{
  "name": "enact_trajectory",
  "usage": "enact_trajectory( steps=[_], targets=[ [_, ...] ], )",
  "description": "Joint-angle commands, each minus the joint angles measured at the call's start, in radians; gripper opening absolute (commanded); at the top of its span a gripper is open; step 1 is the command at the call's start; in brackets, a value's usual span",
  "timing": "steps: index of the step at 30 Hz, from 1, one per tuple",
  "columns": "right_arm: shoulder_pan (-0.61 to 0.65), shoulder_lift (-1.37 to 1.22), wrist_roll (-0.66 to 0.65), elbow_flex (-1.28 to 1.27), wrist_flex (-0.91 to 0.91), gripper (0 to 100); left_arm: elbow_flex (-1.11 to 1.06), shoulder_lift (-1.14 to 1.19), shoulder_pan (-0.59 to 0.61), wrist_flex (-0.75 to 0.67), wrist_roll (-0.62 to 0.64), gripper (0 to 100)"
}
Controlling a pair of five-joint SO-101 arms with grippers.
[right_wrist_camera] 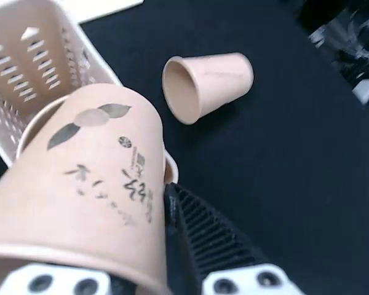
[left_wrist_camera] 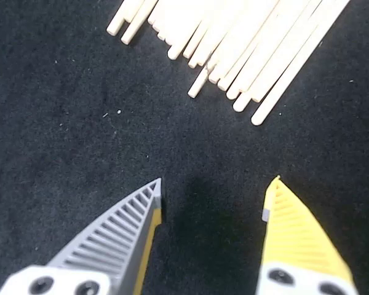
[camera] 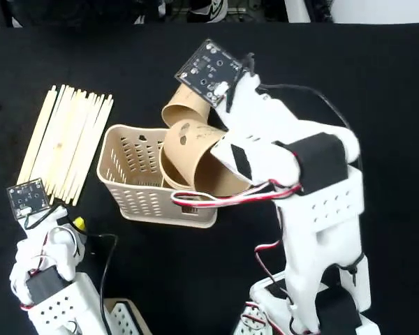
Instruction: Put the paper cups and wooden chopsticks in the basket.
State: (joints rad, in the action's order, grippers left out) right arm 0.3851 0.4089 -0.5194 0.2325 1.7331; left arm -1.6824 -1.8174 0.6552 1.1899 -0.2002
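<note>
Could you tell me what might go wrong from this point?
1. The right gripper holds a paper cup tilted over the basket end. Released like this, it might catch the rim and tumble out.
2. The loose cup lies on its side and may roll if nudged.
3. The chopsticks lie flat in a tight fan, so the left gripper, fingers open, could scatter them.
</note>
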Motion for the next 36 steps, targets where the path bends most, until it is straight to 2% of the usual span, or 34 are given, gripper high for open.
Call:
enact_trajectory(
  steps=[1, 3, 8, 10, 13, 21, 26, 30, 36],
  targets=[
    [-0.015, 0.008, -0.014, -0.027, 0.032, 1.7, -0.018, -0.002, -0.004, 0.006, -0.006, 26],
    [-0.017, 0.01, -0.014, -0.033, 0.032, 5.8, -0.018, -0.002, -0.004, 0.005, -0.006, 26],
    [-0.011, 0.013, -0.02, 0.013, 0.031, 35.4, -0.018, -0.002, -0.004, 0.005, -0.006, 26],
    [-0.011, 0.01, -0.02, 0.064, 0.031, 42.0, -0.018, -0.002, -0.004, 0.006, -0.006, 26],
    [0.0, 0.005, -0.017, 0.119, 0.028, 43.0, -0.018, -0.002, -0.004, 0.006, -0.006, 26],
    [0.138, -0.008, -0.005, 0.154, -0.014, 43.0, -0.018, -0.002, -0.004, 0.006, -0.006, 26],
    [0.138, -0.111, -0.005, 0.14, -0.054, 43.0, -0.018, -0.002, -0.004, 0.006, -0.006, 26],
    [0.129, -0.148, 0.006, 0.24, -0.015, 43.0, -0.018, -0.002, -0.004, 0.006, -0.006, 26],
    [0.017, -0.11, 0.011, 0.354, 0.035, 43.0, -0.018, -0.002, -0.004, 0.003, -0.006, 26]
  ],
)
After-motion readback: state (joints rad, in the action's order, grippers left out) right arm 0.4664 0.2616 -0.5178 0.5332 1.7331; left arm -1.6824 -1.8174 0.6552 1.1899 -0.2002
